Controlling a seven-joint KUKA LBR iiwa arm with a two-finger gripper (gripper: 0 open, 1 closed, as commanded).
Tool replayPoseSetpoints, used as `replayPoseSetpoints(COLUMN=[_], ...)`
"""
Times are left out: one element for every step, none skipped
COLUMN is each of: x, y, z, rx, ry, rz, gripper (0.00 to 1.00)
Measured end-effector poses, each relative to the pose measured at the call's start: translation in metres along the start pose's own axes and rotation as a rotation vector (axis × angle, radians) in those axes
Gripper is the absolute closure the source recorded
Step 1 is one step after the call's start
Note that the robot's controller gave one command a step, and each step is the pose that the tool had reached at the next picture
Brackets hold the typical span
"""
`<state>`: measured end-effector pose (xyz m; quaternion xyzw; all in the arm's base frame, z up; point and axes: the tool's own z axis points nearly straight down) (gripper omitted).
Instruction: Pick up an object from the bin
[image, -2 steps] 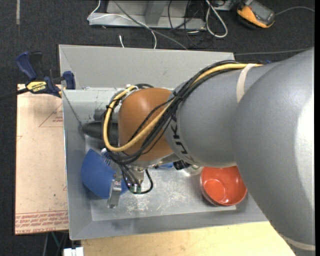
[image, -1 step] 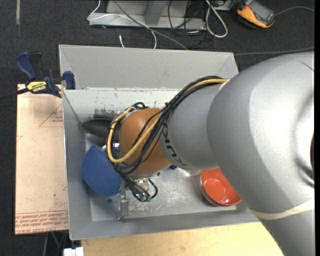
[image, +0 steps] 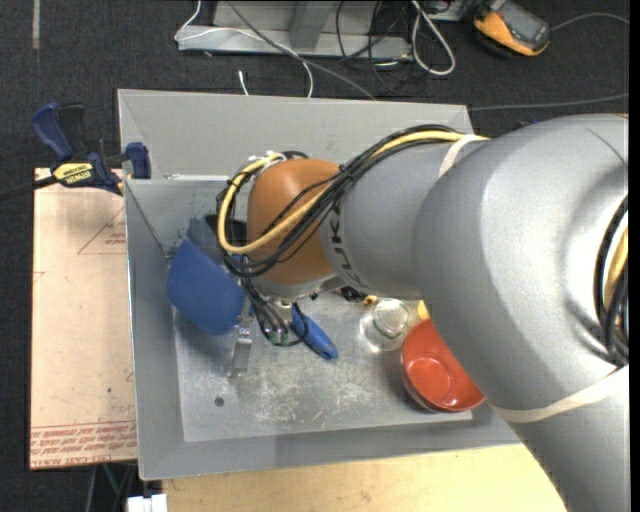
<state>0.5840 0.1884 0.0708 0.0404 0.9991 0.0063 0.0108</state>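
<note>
- The grey metal bin (image: 300, 405) has a scratched, bare floor in its part toward 6 o'clock; the loose things lie in its middle band, from 9 o'clock to 4 o'clock.
- The arm (image: 520, 260) comes in from 3 o'clock and covers much of the bin's half toward 12 o'clock.
- At the wrist there is an orange cover (image: 285, 225), and yellow and black cables (image: 224, 215) make a loop around its 9 o'clock side.
- The tool (image: 243, 348) hangs under the orange cover, low over the floor, a little toward 9 o'clock from the bin's centre.
- I cannot tell if the tool is spread or pressed together, because the wrist and the cables hide most of it, and I see nothing that it is pinching.
- A blue rounded object (image: 205, 290), maybe a cup or a soft piece, lies at the bin's 9 o'clock side, close to the wall there. The tool is just beside it, at its 5 o'clock.
- A blue long piece (image: 316, 340) lies tilted on the floor near the tool, at the tool's 3 o'clock; something green touches its upper end.
- A clear small cup (image: 385, 325) stands more toward 3 o'clock, well apart from the tool.
- A red bowl (image: 438, 378) lies at the bin's 4 o'clock, just beside the clear cup and partly under the arm.
</note>
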Motion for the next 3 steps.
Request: replayPoseSetpoints(x=[0.07, 0.07, 0.07], y=[0.013, 0.013, 0.013], z=[-0.002, -0.003, -0.034], rx=[0.002, 0.002, 0.004], ry=[0.012, 0.012, 0.017], rz=[-0.223, -0.223, -0.222], gripper=[1.0, 1.0, 1.0])
